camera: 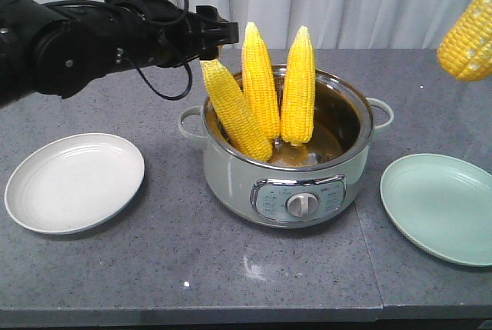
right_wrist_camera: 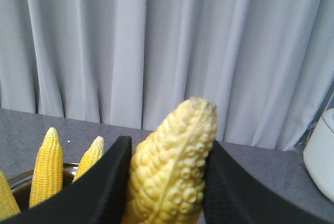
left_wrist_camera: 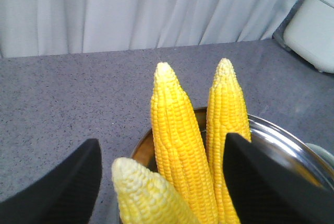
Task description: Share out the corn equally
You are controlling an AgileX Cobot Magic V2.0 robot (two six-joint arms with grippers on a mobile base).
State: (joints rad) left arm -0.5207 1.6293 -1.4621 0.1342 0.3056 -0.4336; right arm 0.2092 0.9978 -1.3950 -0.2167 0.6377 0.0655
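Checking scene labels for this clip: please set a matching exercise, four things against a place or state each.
Things:
1. white plate
2. green plate
3. pot
4. right gripper

Places or states:
A. shut on a corn cob
B. holds three cobs standing on end
C. on the table, to the robot's left of the pot
D. on the table, to the robot's right of the pot

Pairs: 1-C, 2-D, 3-B, 4-A.
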